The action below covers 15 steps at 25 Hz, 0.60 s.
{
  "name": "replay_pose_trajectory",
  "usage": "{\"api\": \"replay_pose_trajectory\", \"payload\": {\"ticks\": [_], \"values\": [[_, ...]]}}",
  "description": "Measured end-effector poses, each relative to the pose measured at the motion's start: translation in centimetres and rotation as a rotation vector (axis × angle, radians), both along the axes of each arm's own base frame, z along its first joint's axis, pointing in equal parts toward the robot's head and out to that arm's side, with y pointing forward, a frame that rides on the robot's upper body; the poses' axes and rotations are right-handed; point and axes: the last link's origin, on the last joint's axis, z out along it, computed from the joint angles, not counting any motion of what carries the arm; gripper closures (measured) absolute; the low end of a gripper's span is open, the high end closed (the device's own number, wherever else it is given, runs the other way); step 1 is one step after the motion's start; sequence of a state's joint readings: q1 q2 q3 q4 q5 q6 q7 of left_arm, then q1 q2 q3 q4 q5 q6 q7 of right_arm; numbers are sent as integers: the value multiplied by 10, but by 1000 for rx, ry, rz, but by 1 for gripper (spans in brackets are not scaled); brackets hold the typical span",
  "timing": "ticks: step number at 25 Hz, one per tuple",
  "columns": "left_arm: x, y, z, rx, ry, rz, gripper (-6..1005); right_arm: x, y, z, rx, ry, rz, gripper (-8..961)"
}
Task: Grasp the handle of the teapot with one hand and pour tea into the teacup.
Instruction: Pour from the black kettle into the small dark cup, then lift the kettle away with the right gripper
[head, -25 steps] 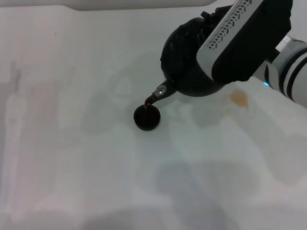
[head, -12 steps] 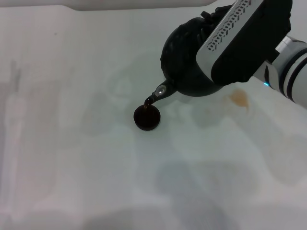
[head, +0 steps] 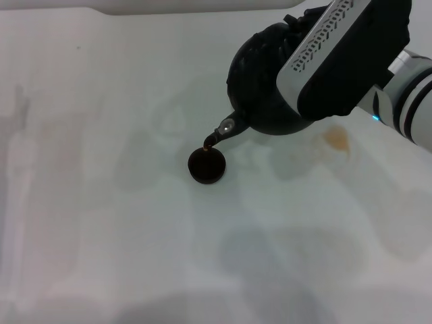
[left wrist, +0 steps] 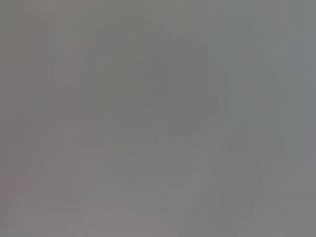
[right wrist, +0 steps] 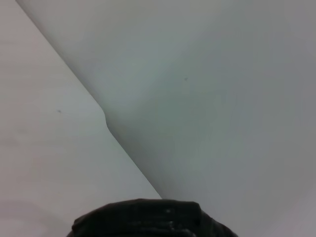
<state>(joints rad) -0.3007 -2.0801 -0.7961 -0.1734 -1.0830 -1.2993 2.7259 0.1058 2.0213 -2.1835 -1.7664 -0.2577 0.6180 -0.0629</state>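
The black teapot (head: 260, 88) hangs tilted above the table at the back right. Its short spout (head: 221, 130) points down over the far rim of the small dark teacup (head: 206, 165), with a dark drop of tea at the tip. The teacup stands on the table and looks full of dark liquid. My right gripper (head: 317, 54) covers the top of the teapot and holds it up by the handle, which its body hides. In the right wrist view only a black ridged part (right wrist: 148, 219) of the teapot shows. My left gripper is out of view.
A brown stain (head: 335, 139) marks the white table (head: 101, 202) to the right of the teapot. A pale raised edge (head: 169, 7) runs along the back. The left wrist view is plain grey.
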Motion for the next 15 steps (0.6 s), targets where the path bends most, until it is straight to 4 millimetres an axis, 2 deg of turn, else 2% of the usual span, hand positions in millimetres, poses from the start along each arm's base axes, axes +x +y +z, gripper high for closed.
{"api": "replay_pose_trajectory", "payload": {"ticks": [15], "values": [[0, 0, 0, 0, 0, 0, 151, 1, -2, -2, -2, 17, -12, 817]]}}
